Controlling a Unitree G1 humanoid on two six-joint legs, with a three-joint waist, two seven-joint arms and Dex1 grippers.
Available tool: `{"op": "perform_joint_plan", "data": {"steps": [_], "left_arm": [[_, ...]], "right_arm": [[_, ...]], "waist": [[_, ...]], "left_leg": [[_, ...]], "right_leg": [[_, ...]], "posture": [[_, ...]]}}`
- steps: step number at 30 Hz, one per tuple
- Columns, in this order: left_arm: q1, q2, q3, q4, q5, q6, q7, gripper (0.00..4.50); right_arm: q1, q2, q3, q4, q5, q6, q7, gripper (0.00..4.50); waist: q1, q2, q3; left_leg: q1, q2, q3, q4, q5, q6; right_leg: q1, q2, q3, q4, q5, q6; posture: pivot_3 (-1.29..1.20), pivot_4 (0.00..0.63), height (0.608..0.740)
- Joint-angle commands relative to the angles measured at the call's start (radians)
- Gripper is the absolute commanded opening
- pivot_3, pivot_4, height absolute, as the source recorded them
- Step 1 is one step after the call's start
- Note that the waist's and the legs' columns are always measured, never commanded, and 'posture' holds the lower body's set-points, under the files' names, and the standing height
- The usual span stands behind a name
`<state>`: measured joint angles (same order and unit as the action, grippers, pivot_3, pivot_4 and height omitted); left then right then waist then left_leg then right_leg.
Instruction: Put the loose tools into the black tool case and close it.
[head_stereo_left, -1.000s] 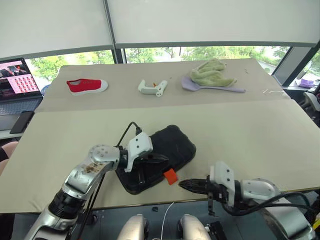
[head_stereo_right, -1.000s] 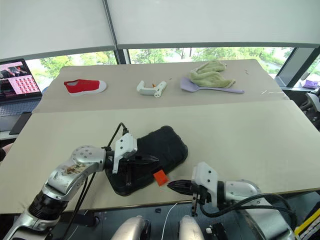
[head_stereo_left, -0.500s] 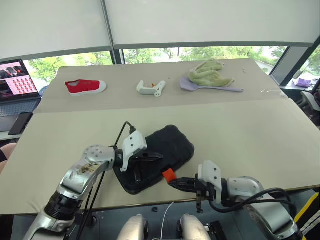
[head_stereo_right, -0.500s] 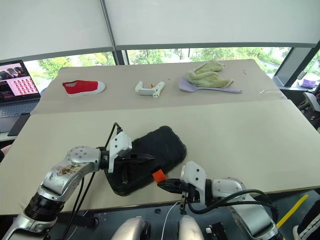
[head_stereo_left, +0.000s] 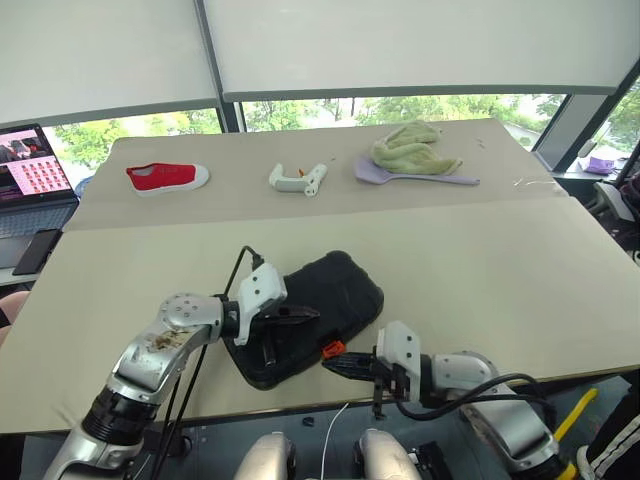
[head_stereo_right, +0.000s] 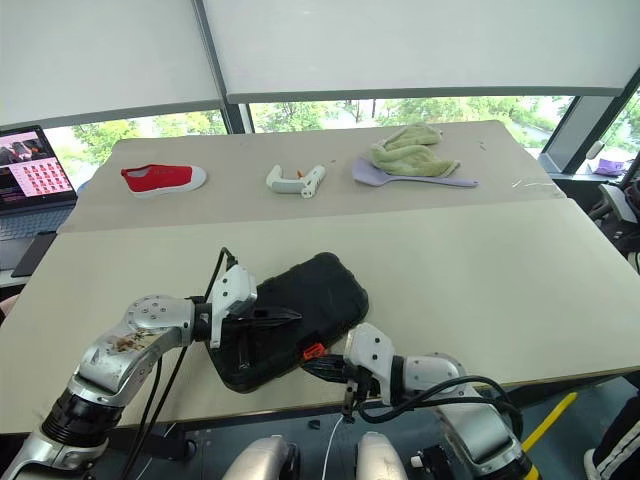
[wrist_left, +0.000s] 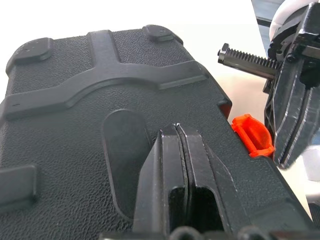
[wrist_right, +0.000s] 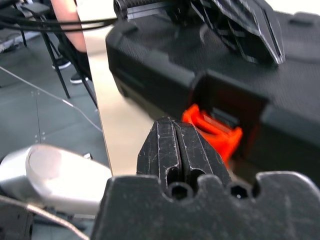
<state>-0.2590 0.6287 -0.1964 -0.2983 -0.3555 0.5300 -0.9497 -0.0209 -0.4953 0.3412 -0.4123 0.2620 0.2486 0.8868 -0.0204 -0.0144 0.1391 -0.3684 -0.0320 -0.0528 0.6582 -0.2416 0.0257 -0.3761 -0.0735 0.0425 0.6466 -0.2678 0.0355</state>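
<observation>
The big table (head_stereo_left: 480, 260) has a plain tan top, and a long fold line runs across it from side to side. The black tool case (head_stereo_left: 325, 295) lies shut and flat near the front edge of the table. The left gripper (head_stereo_left: 308, 314) rests on top of the case lid, and its two black fingers are pressed together with nothing between them. The right gripper (head_stereo_left: 330, 363) is at the front edge of the case, and its fingers are together too, holding nothing. Its tip is right at the small orange latch (head_stereo_left: 333, 349). In the right wrist view the latch (wrist_right: 212, 131) sticks out a little from its notch in the case.

Far past both grippers, on the back part of the table, there is a red shoe (head_stereo_left: 167, 177), a white tool (head_stereo_left: 297, 180), and a green cloth (head_stereo_left: 412, 152) lying on a purple spatula (head_stereo_left: 420, 176).

Behind the table there are wide windows with white blinds pulled most of the way down, and green trees show under them. Off to the left of the left gripper, past the table, an open laptop (head_stereo_left: 35, 180) glows.
</observation>
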Motion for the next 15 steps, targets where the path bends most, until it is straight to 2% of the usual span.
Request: {"op": "perform_joint_plan", "data": {"steps": [1, 4, 9, 15], "left_arm": [[0.050, 0.046, -0.036, 0.132, 0.097, 0.101, 0.075, 0.06], [0.054, 0.050, -0.041, 0.116, 0.053, 0.123, 0.052, 0.06], [0.058, 0.056, -0.064, 0.114, 0.038, 0.120, 0.019, 0.06], [0.046, 0.042, -0.075, 0.124, 0.041, 0.110, 0.014, 0.06]], "right_arm": [[-0.015, 0.033, -0.019, 0.004, 0.017, -0.038, -0.017, 0.00], [-0.021, 0.041, -0.023, 0.021, -0.008, -0.055, -0.029, 0.00], [-0.037, 0.022, -0.016, 0.054, -0.049, -0.036, -0.029, 0.00], [-0.028, -0.035, -0.014, 0.000, -0.007, 0.049, 0.007, 0.00]], "waist": [[0.003, 0.000, 0.000], [0.004, -0.001, 0.000], [0.004, -0.001, 0.000], [0.008, -0.001, 0.000]], "left_leg": [[0.000, 0.000, 0.000, 0.000, 0.000, 0.000], [0.002, 0.000, 0.000, 0.000, 0.000, 0.000], [0.003, 0.003, 0.000, 0.000, -0.001, -0.001], [0.005, 0.005, 0.000, 0.000, -0.002, -0.002]], "right_leg": [[0.001, 0.000, 0.000, 0.000, 0.000, 0.000], [0.004, -0.001, -0.001, -0.001, -0.004, 0.006], [0.004, -0.002, 0.000, -0.002, -0.004, 0.006], [0.005, -0.003, 0.000, -0.005, -0.005, 0.005]], "posture": [[0.00, 0.150, 0.740], [0.00, 0.150, 0.740], [0.00, 0.150, 0.740], [0.00, 0.150, 0.740]]}}
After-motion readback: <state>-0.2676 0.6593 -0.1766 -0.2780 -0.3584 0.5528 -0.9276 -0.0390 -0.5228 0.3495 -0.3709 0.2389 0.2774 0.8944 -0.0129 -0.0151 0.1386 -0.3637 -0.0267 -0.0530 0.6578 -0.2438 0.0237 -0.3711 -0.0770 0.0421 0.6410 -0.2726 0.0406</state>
